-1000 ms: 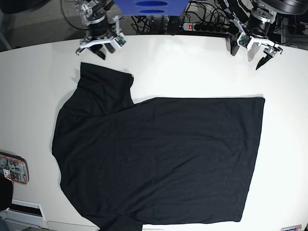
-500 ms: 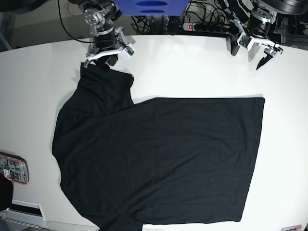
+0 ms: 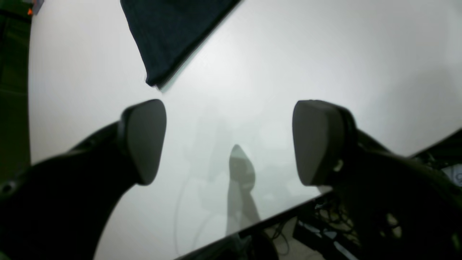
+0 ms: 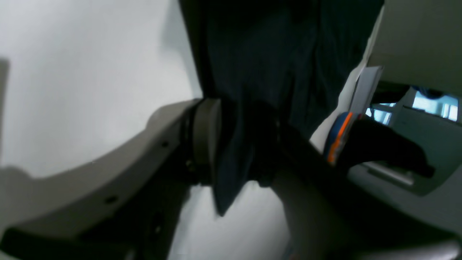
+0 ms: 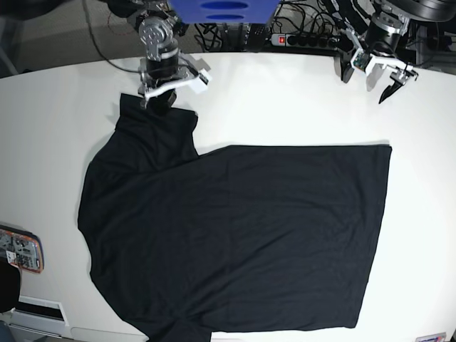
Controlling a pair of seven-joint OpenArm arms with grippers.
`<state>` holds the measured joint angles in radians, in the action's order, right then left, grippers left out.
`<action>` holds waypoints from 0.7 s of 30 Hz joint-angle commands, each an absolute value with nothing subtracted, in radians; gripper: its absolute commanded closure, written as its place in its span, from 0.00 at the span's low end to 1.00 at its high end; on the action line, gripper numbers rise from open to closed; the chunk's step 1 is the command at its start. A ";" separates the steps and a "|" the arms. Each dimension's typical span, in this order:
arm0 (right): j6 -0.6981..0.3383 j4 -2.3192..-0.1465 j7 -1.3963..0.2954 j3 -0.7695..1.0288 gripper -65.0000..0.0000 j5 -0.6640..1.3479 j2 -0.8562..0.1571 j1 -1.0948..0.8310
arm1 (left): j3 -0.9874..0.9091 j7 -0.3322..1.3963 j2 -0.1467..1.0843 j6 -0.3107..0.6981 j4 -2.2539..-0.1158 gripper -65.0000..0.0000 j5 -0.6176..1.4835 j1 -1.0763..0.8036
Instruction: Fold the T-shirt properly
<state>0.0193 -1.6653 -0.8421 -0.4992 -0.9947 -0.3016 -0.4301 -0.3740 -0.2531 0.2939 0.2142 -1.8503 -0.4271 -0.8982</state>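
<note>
1. The T-shirt [image 5: 235, 235] lies spread flat on the white desk [image 5: 57, 128], one sleeve pointing toward the far-left corner.
2. The right pincer [image 5: 158, 100] hangs over that sleeve's edge; the right wrist view shows the black fabric [image 4: 234, 159] beneath its two pads, jaws part open, not yet pinching the cloth.
3. The left pincer [image 5: 370, 75] hangs over bare desk near the far edge, jaws spread wide, holding nothing, well apart from the shirt's hem corner [image 3: 155, 81].
</note>
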 commanded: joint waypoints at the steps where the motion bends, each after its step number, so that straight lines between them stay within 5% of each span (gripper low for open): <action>1: -0.097 -1.592 -0.828 -0.478 0.64 -0.789 -0.309 -0.398 | -0.380 -0.268 0.302 0.202 -1.865 0.23 -0.420 -0.911; 6: -0.097 -1.613 -0.829 -0.478 0.64 -0.792 -0.308 -0.403 | -0.380 -0.266 0.300 0.202 -1.867 0.23 -0.414 -0.903; 12: -0.097 -1.940 -0.842 -0.475 0.64 -0.720 -0.312 -0.521 | -0.386 -0.275 0.300 0.206 -1.871 0.23 -0.369 -0.957; 21: -0.097 -1.956 -0.835 -0.475 0.64 -0.817 -0.314 -0.734 | -0.386 -0.277 0.302 0.203 -1.871 0.23 -0.369 -0.966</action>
<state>-0.0761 -1.9514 -0.8223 -0.4713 -0.8387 -0.3157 -0.7231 -0.3820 -0.2321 0.2993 0.2222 -1.8507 -0.3859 -0.9646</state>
